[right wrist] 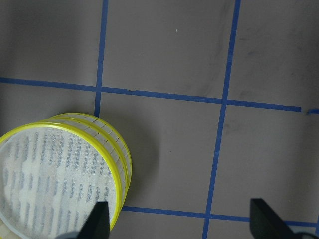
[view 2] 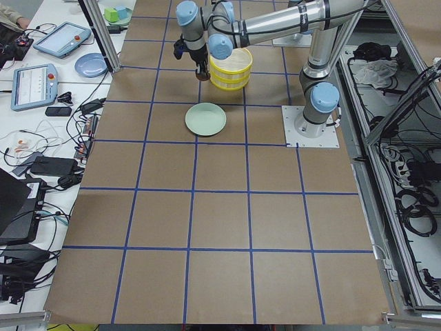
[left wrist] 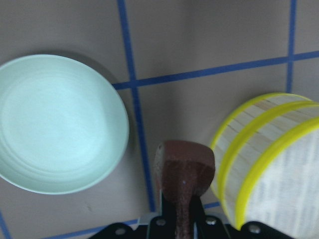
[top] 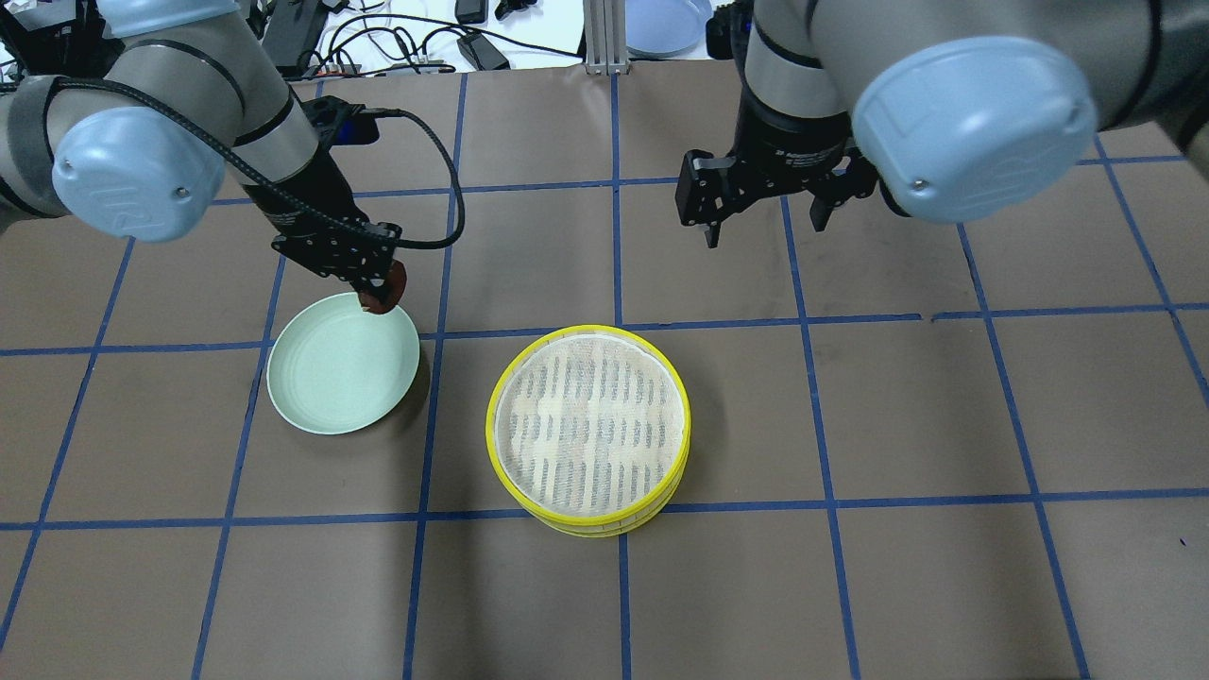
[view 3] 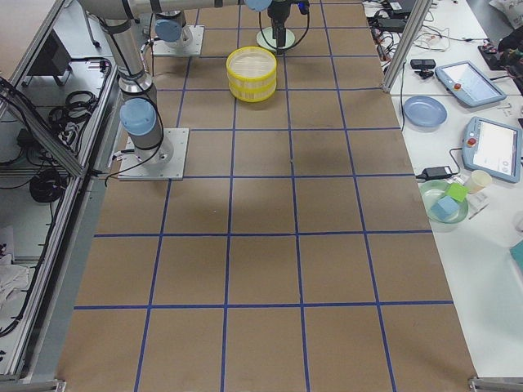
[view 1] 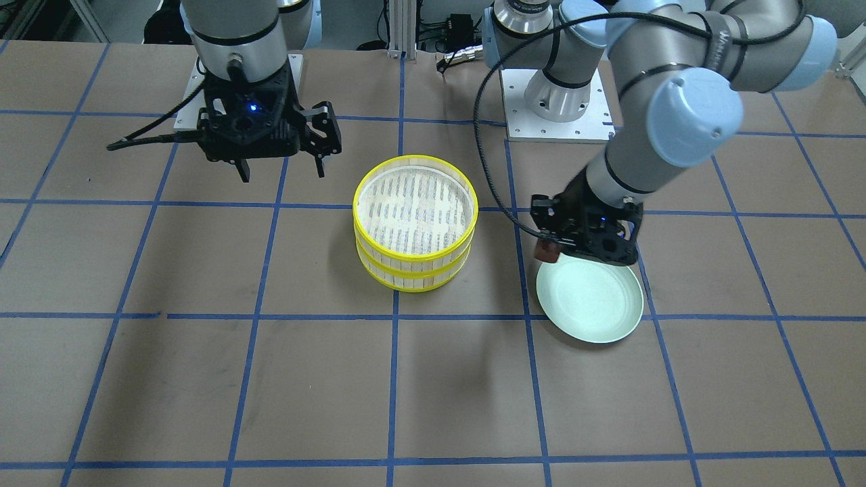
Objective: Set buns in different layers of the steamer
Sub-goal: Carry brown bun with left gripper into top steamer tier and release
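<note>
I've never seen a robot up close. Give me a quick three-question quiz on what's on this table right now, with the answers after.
1. What is the left gripper holding?
A) a white bun
B) a dark reddish-brown bun
C) nothing
2. True or false: a bun is lying on the pale green plate.
3. How many yellow-rimmed tiers are stacked in the steamer?

Key: 1 B; 2 false, the plate is bare; 3 two.
</note>
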Controlling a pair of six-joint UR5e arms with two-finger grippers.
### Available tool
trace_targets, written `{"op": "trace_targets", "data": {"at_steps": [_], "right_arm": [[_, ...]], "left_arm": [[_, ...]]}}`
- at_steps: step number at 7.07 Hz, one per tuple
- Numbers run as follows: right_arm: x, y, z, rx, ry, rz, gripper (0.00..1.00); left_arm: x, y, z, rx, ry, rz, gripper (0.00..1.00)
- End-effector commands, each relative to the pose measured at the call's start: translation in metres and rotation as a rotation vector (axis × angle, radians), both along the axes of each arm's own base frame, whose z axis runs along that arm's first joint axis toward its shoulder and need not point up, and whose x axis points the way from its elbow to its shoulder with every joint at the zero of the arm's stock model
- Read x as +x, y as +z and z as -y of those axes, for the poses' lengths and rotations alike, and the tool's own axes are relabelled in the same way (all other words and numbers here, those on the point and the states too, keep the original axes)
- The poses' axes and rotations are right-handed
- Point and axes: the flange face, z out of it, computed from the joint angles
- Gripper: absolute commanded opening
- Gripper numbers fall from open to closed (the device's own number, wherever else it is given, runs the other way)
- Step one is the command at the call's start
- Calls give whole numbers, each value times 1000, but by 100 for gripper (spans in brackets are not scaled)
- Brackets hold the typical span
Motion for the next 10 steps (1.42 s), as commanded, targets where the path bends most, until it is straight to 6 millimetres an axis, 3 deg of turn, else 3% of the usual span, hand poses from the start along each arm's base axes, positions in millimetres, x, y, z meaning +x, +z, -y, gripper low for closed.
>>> {"op": "trace_targets", "data": {"at_steps": [1, 2, 3, 5, 9, 10], "right_arm": [[-39, 18, -8, -9, -29, 3, 100], [-53, 20, -9, 5, 7, 1, 100], [-59, 22, -6, -8, -1, 15, 100], [-67, 23, -4, -13, -20, 3, 100], [-67, 23, -4, -10, -26, 5, 100], [-67, 23, -4, -13, -20, 5, 100]], "left_arm": [[-120, 27, -63, -19, 63, 27, 0], [-172, 18, -91, -16, 109, 42, 0], [-194, 3, -102, -27, 94, 43, 0], [-188, -35, -108, -12, 67, 56, 0], [-185, -59, -95, -10, 44, 109, 1], [-183, -59, -94, -13, 33, 112, 34]]}}
